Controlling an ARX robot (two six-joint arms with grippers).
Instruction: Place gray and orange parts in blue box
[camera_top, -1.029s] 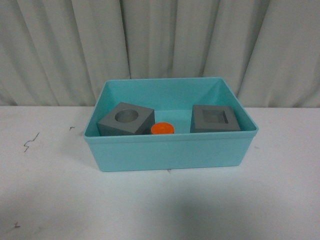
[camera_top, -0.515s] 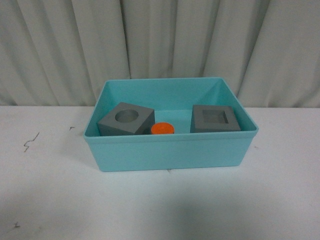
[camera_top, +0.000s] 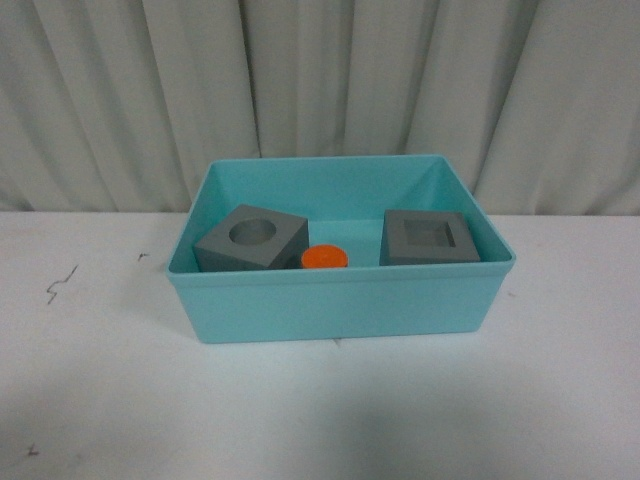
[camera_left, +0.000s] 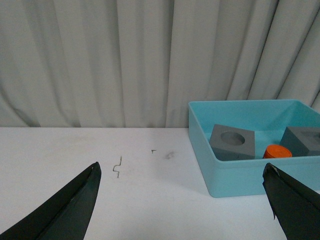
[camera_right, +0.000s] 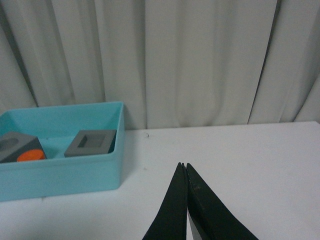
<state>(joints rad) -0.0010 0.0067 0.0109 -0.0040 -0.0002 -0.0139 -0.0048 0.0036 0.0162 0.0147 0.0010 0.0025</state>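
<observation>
**Gray and orange parts inside the blue box, both arms clear of it**

The gray and orange parts all lie in the blue box (camera_top: 340, 300), which stands on the white bench (camera_top: 320, 410) in front of a pleated pale curtain (camera_top: 320, 80). In my front view, the gray cube with the round recess (camera_top: 251, 238) sits at the box's left end, turned at an angle with its recess facing up. The gray cube with the square recess (camera_top: 428, 238) sits at the right end, squared to the walls, well apart from the first. The orange cylinder (camera_top: 326, 258) stands between them, just beside the round-recess cube and against the near wall; only its top face shows, so I cannot read any print on it.

Neither arm appears in the front view. From the left wrist camera I see the left end effector (camera_left: 182, 200) spread wide, its two dark fingers (camera_left: 65, 210) at opposite edges of the picture, holding nothing, above bare bench to the left of the box. From the right wrist camera the right end effector (camera_right: 184, 167) has its fingers pressed together, tips touching, with nothing between them, over the bench to the right of the box. Small dark scuffs (camera_top: 60, 285) mark the bench left of the box.
</observation>
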